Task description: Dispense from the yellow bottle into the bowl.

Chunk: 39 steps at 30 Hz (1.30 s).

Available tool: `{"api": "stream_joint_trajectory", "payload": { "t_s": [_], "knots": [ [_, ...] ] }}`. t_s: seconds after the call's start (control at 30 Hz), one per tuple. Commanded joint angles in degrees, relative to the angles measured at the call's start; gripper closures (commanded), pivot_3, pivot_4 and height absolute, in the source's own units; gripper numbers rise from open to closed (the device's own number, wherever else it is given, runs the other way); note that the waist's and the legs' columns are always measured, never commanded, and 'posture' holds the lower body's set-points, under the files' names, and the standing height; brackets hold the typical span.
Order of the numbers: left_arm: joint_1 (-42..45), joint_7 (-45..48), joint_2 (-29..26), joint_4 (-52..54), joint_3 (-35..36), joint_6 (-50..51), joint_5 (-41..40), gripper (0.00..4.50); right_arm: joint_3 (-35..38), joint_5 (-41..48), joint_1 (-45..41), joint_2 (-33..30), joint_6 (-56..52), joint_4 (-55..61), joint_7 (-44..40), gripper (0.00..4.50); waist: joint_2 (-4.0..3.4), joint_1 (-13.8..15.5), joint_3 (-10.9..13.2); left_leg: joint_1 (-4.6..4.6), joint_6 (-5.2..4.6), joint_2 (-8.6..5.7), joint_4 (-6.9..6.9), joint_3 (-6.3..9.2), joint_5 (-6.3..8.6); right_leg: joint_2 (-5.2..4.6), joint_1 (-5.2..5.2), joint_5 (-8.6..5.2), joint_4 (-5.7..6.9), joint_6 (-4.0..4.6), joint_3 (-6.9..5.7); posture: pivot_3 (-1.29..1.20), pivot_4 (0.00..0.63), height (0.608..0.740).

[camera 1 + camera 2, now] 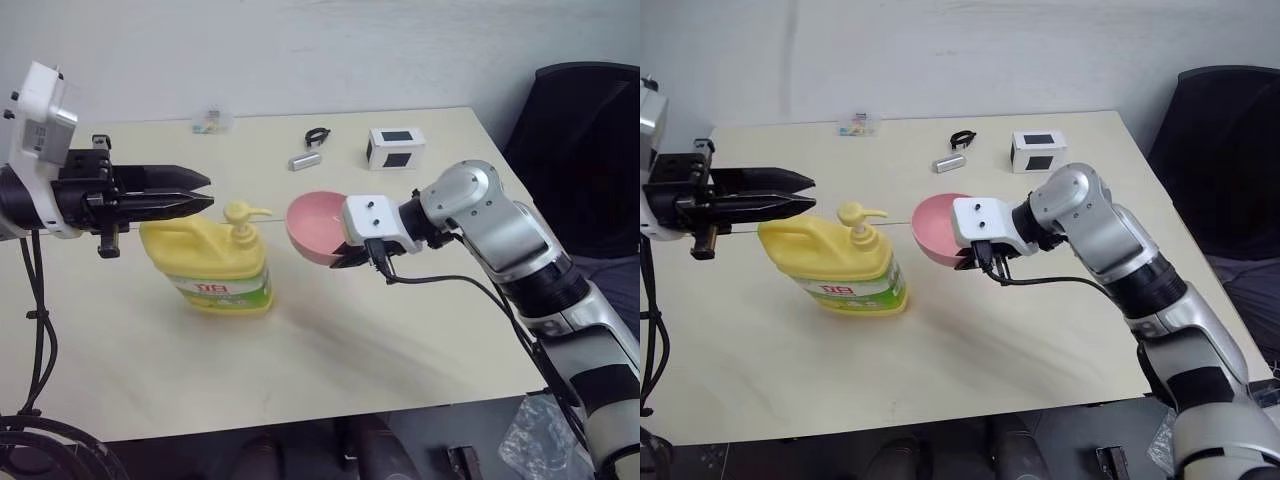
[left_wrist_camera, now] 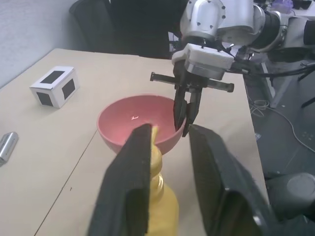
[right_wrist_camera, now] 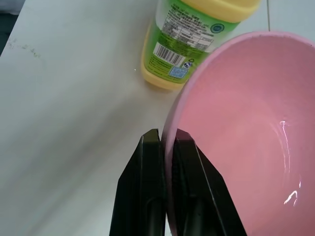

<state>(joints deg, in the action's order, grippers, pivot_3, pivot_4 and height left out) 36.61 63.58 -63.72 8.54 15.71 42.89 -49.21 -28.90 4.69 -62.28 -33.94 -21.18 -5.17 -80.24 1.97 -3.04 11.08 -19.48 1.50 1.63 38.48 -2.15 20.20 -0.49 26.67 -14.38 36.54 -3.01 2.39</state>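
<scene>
The pink bowl (image 1: 318,226) is pinched by its rim in the right gripper (image 3: 167,140) and held off the table (image 1: 330,340), just beside the pump of the yellow bottle (image 1: 212,262). The left gripper (image 1: 200,192) is partly open and empty, poised just above the pump. The positioning step is judged in hand; next, the pump is to be pressed with the bowl under its spout.

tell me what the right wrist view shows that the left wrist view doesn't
Right wrist view: the large yellow plastic bottle's green label with its barcode, and the right gripper with its jaws pinching the rim of the small round pink plastic bowl.

Left wrist view: a white box with black squares, a black chair, and the yellow pump nozzle.

Both: the bowl, bottle, right gripper and beige table.
</scene>
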Motion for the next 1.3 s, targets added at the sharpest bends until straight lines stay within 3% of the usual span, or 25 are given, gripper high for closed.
{"api": "stream_joint_trajectory", "payload": {
  "t_s": [0.03, 0.33, 0.77, 1.3],
  "knots": [
    [1.0, 0.0, -0.1, 0.3, 0.7, -1.7, 1.6, 4.22, 0.9, 0.0, -3.7, 1.7, 1.5, -0.7, -2.2, 4.5, -0.01, -0.1, 0.0, -0.09, -0.01, 0.02, 0.16, 0.02, 0.03, -0.02, 0.0, 0.01, 0.01, -0.02, -0.04, 0.0, 0.15, 0.74],
    [-0.5, -0.6, 2.4, 2.5, -0.9, -4.0, 4.8, 4.22, 1.5, -0.4, -5.9, 3.2, 2.9, -0.9, -5.3, 4.5, -0.01, -0.1, 0.0, -0.15, -0.06, 0.13, 0.65, 0.03, 0.35, -0.11, 0.0, 0.02, 0.3, -0.03, -0.29, 0.0, 0.15, 0.74],
    [4.2, -1.3, 7.9, -2.4, -6.5, -8.5, 12.2, 4.22, 2.3, -1.2, -10.0, 4.7, 4.9, -3.5, -6.4, 4.5, -0.01, 0.0, 0.0, -0.13, -0.05, 0.11, 0.67, 0.04, 0.35, -0.14, 0.01, 0.0, 0.35, 0.0, -0.3, 0.0, 0.15, 0.74],
    [4.7, 2.3, 8.5, -2.9, -9.7, -10.7, 16.1, 4.22, 2.7, -1.7, -13.3, 5.6, 7.5, -7.6, -7.0, 4.5, -0.02, 0.0, 0.0, -0.13, -0.05, 0.16, 0.66, 0.05, 0.35, -0.19, 0.02, 0.0, 0.37, 0.0, -0.28, 0.0, 0.15, 0.74]
  ]
}}
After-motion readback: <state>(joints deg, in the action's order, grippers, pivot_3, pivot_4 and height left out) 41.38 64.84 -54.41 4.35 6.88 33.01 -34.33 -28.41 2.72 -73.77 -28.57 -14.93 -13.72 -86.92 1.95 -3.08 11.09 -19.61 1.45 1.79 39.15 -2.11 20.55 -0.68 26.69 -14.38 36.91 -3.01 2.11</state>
